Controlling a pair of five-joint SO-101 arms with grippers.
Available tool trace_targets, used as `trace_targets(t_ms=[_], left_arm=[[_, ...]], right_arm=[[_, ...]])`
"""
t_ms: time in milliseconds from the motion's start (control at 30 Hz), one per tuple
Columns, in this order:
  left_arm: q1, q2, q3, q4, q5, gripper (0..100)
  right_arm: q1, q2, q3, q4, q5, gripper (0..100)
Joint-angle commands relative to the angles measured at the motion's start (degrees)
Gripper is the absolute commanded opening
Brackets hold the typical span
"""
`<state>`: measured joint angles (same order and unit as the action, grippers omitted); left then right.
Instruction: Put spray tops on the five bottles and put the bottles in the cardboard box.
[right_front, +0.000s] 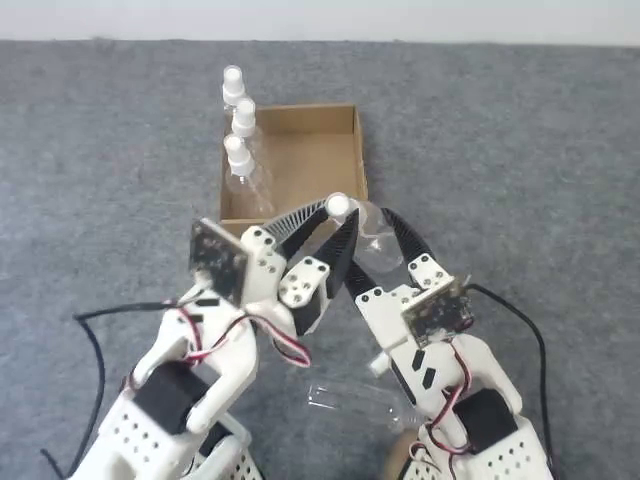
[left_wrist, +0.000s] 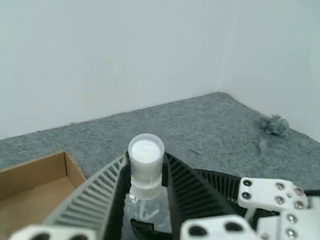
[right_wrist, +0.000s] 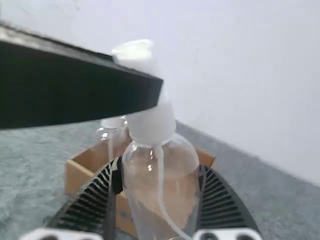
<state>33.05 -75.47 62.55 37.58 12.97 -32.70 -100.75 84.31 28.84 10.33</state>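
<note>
With left claw (left_wrist: 146, 167) clamping white plastic spray top (left_wrist: 146, 152) and right claw (right_wrist: 159, 172) squeezing body of clear plastic bottle (right_wrist: 159, 195) under it, holding both just at near edge of brown cardboard box (right_front: 355, 150). Also seeing three capped bottles (right_front: 243, 120) lining up along one side wall, plus another clear bottle (right_front: 350, 400) lying on grey worktop (right_front: 520, 140) between arm bases.

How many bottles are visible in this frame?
5 bottles. Three stand capped along one side of the cardboard box; one is held, left gripper on its spray top, right gripper on its body; one lies on the table between the arms.
</note>
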Motion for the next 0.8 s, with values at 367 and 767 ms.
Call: trace_targets(t_ms=[367, 767], left_arm=[[0.88, 4.75, -3.56, 3.52, -3.08, 6], [0.79, 4.66, -13.41, 17.49, 2.55, 17]], right_arm=[[-1.1, -1.19, -1.93, -0.48, 3.43, 0.9], [-1.1, -0.57, -1.93, -0.57, 3.43, 1.2]])
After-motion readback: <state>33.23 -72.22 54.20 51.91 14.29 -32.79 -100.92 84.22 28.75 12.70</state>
